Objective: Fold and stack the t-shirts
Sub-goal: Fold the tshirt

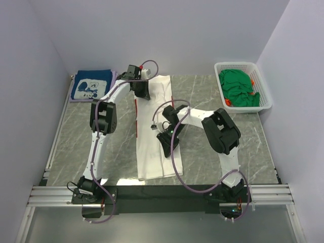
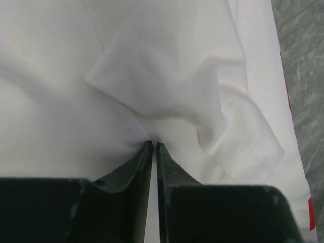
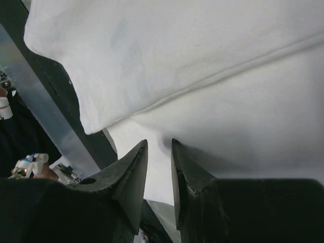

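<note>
**Q:** So where's all the laundry sitting?

**A:** Big white cloth t-shirt with red print (image 1: 152, 157) lies as a long strip down the middle of the grey marbled worktop (image 1: 212, 106). Left fingers (image 2: 131, 172) are nearly together, opening just over its far end. Right fingers (image 3: 126, 172) are part open, just over cloth at its right edge. Folded navy t-shirt with white cartoon print (image 1: 91, 87) sits far left. Crumpled green t-shirts (image 1: 239, 88) are heaped in the white plastic lattice basket (image 1: 265, 93), far right.
</note>
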Motion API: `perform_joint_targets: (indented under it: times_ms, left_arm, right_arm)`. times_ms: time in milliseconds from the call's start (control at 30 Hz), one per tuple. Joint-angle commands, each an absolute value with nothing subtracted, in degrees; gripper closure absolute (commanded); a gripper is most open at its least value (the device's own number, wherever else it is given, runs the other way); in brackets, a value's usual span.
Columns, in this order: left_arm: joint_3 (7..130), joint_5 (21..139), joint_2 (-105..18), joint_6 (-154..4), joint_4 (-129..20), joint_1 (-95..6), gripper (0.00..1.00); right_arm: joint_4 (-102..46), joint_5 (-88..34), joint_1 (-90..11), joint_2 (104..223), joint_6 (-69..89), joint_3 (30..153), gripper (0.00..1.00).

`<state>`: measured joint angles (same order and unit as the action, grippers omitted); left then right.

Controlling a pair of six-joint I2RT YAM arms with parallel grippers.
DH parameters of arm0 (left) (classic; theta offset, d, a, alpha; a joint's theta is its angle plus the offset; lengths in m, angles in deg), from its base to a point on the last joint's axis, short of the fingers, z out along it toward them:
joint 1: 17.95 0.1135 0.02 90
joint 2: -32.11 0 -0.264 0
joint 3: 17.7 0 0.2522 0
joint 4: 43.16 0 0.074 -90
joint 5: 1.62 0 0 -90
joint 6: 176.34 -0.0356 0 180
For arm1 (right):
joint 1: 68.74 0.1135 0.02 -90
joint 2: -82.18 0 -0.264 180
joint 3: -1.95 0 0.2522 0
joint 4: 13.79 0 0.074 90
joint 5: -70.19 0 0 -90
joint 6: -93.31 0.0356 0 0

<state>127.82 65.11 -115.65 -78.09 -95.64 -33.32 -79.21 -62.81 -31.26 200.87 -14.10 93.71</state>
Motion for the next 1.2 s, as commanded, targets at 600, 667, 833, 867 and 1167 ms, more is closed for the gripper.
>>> perform_joint_targets:
  times_ms: [600, 667, 833, 867, 1167]
  left_arm:
    - [81.2, 55.1, -61.3, -89.8, -65.6, -27.3, 0.32]
    - [75.2, 53.8, -51.5, -93.7, -70.8, -26.5, 0.27]
    - [65.3, 56.6, -36.2, -100.9, -81.2, -25.0, 0.02]
    - [63.8, 52.8, -34.5, -102.5, -83.2, -24.5, 0.02]
    - [40.4, 41.3, -13.2, -137.5, -100.9, -26.6, 0.01]
  right_arm:
    - [-75.3, -45.7, -34.1, 167.4, -27.4, 82.9, 0.49]
    - [-73.9, -43.7, -33.8, 160.1, -31.5, 79.5, 0.46]
    - [-70.3, -39.4, -31.7, 145.8, -40.8, 69.2, 0.38]
    - [-69.8, -38.8, -30.8, 144.6, -41.8, 68.0, 0.37]
    - [-57.4, -33.3, -17.3, 141.1, -44.1, 55.7, 0.36]
